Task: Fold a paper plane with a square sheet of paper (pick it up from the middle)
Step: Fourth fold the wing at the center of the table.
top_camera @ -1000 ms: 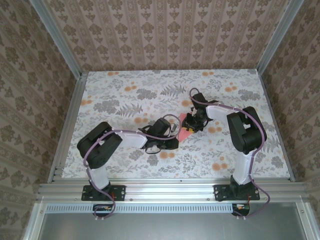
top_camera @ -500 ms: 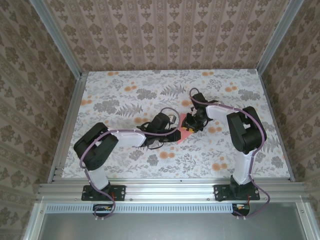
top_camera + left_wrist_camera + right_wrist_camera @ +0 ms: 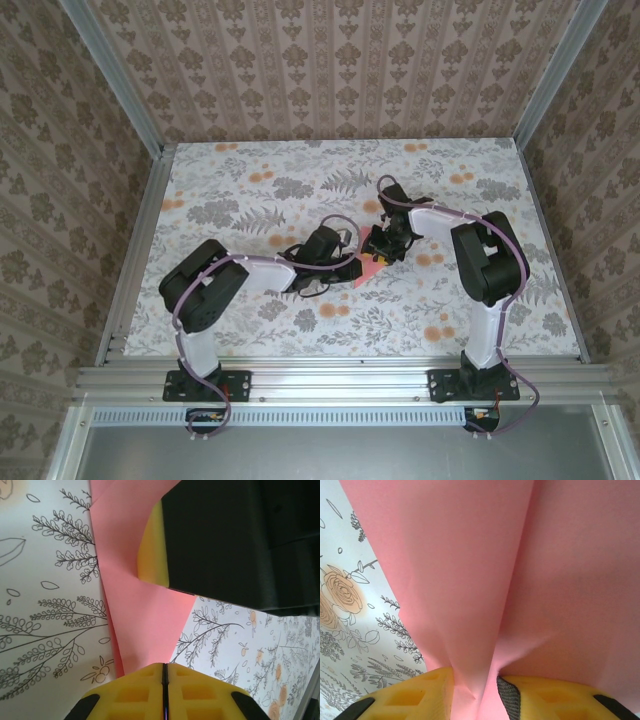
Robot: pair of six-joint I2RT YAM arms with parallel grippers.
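Note:
The pink-red sheet of paper (image 3: 368, 268) lies at mid-table, folded into a shape that narrows to a point. In the left wrist view the paper (image 3: 140, 605) runs down to my left gripper (image 3: 164, 672). That gripper's yellow pads are shut together over the narrow end, and no paper shows between them. From above, the left gripper (image 3: 350, 268) sits at the paper's left edge. My right gripper (image 3: 382, 248) is at its upper right. Close up, a raised fold of the paper (image 3: 470, 580) stands between the right gripper's (image 3: 475, 690) open pads. One right finger pad (image 3: 152, 545) rests on the paper.
The table (image 3: 240, 190) has a floral cloth with grey leaves and small orange flower prints (image 3: 433, 333). Patterned walls enclose the back and both sides. An aluminium rail (image 3: 330, 375) runs along the near edge by the arm bases.
My left gripper has moved up onto the paper's left end. The right gripper has stayed in place and still has the fold between its open pads.

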